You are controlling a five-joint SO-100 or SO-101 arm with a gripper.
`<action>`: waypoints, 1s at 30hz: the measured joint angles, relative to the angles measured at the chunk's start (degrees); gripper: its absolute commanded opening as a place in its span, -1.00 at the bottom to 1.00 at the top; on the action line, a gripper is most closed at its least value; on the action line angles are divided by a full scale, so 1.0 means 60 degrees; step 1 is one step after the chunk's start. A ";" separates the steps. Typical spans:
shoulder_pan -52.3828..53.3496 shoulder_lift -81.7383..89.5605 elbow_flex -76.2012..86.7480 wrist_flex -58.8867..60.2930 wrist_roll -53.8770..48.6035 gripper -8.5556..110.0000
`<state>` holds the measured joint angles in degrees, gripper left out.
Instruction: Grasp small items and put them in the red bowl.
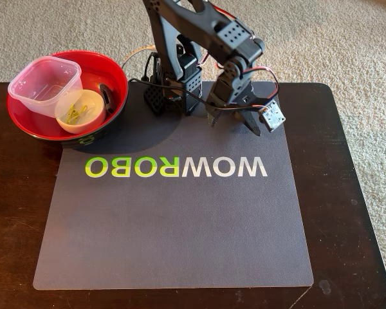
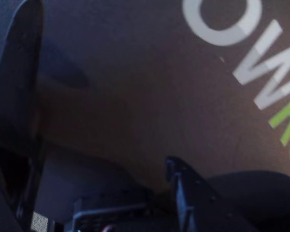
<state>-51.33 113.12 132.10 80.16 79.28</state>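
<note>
tub [image 1: 44, 82] and white bowl [image 1: 80, 109] sit in red bowl [image 1: 112, 77]; jaws' state unclear, low over mat [image 1: 180, 232].

**Two cameras: one high and facing the arm, one riding low on the wrist**

The fixed view stands above the dark table [image 1: 347, 193], opposite the arm's base, tilted down, so the mat's lettering [image 1: 177, 167] reads upside down. It sits far enough back to take in the whole grey mat [image 1: 180, 238] and the carpet around it. The wrist view hangs very close over the same mat [image 2: 150, 96], blurred, catching only a few letters [image 2: 261, 63] of that lettering. The lettered strip of mat is what both views share.
</note>
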 measured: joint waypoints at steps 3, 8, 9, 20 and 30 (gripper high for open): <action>-0.0557 -0.0615 0.0000 -0.0586 -0.0439 -0.08; -0.1655 -0.1069 -0.0205 -0.1128 -0.1406 -0.08; -0.1890 -0.1099 -0.0352 -0.1157 -0.1567 -0.08; -0.3354 -0.2300 -0.1025 -0.1816 -0.3003 -0.76; -0.2871 -0.2065 -0.0513 -0.2197 -0.3135 -0.84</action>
<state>-68.55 100.72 129.02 66.97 60.47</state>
